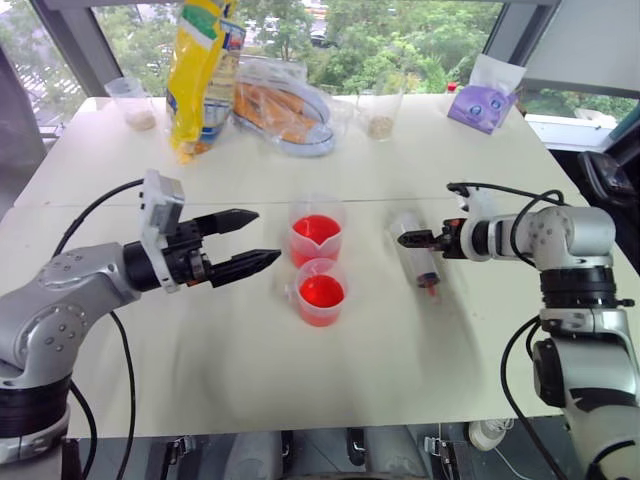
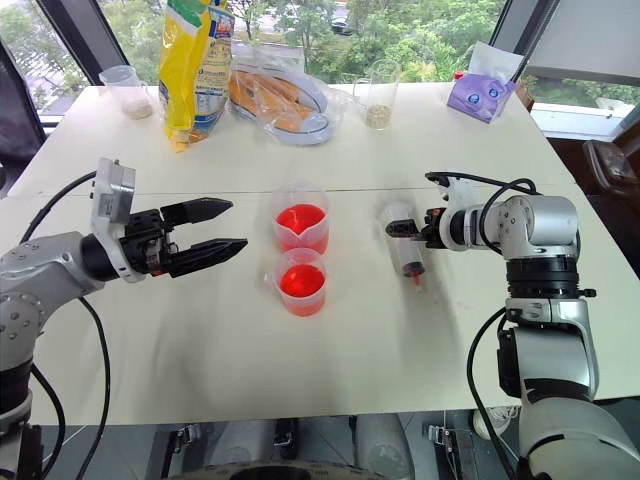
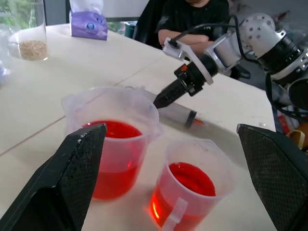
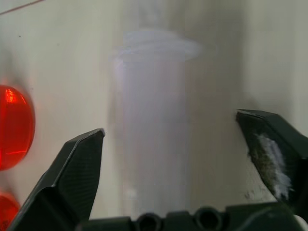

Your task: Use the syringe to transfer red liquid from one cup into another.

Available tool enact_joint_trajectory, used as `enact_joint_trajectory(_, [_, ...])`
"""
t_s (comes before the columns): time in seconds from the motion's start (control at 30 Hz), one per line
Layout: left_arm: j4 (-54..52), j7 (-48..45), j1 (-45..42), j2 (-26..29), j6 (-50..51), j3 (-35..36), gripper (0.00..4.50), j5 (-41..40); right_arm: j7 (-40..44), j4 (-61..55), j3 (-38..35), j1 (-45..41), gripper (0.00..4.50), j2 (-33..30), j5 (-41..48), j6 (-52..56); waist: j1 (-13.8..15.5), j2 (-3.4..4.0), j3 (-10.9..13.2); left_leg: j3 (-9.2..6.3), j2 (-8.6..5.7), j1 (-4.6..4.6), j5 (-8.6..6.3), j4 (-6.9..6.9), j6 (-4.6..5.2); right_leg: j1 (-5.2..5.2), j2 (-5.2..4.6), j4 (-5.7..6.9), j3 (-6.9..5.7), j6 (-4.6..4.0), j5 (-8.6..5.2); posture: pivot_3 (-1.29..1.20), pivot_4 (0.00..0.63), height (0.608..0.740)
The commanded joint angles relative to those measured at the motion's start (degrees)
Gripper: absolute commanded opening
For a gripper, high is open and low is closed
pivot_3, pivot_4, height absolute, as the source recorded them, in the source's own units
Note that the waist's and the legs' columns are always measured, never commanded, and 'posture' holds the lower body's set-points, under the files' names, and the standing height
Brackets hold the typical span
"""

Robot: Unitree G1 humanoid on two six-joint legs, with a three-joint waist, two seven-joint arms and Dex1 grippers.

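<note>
Two clear cups hold red liquid at the middle of the white table (image 1: 200,370): the farther cup (image 1: 317,238) and the nearer cup (image 1: 321,293). To their right the syringe (image 1: 416,258) lies flat, its red tip (image 1: 430,286) towards the table's front edge. My right gripper (image 1: 408,240) hangs low over the syringe's far end. It is open, and in the right wrist view its fingers (image 4: 82,163) straddle the barrel (image 4: 151,120) without touching it. My left gripper (image 1: 265,236) is open and empty, left of the cups and pointing at them.
At the back stand a yellow bag (image 1: 200,70), a clear bag of orange food (image 1: 285,110), two cups with grains (image 1: 138,105) (image 1: 380,115) and a purple tissue pack (image 1: 482,103). A person (image 3: 192,19) sits beyond the table's right side.
</note>
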Motion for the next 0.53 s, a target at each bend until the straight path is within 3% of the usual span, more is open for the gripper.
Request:
enact_joint_trajectory(0.03, [-1.6,-0.4,0.0,1.1,-0.4,1.6,4.5,-1.1,4.7,-8.0,2.2,0.4,4.46,-4.2,-0.4,-3.6,-0.1,0.03,0.0,0.0,0.0,-0.02,0.0,0.0,0.0,-0.01,0.0,-0.01,0.0,0.0,0.0,0.0,0.15,0.74])
enact_joint_trajectory(0.4, [-3.8,-1.3,5.1,7.2,1.6,7.9,4.5,-4.7,28.2,-32.8,-1.4,9.5,4.46,-20.7,8.1,-14.9,0.0,0.02,0.0,0.0,0.06,0.0,-0.04,-0.06,0.04,-0.04,0.01,-0.05,-0.01,-0.1,-0.1,0.0,0.15,0.74])
enact_joint_trajectory(0.53, [-3.8,-1.4,5.8,7.8,2.1,9.1,4.5,-7.0,32.8,-36.8,-3.7,12.5,4.46,-23.7,11.1,-16.6,0.0,0.01,0.0,0.02,0.05,-0.01,-0.04,-0.02,0.04,-0.01,-0.05,-0.09,-0.01,-0.19,-0.15,0.0,0.15,0.74])
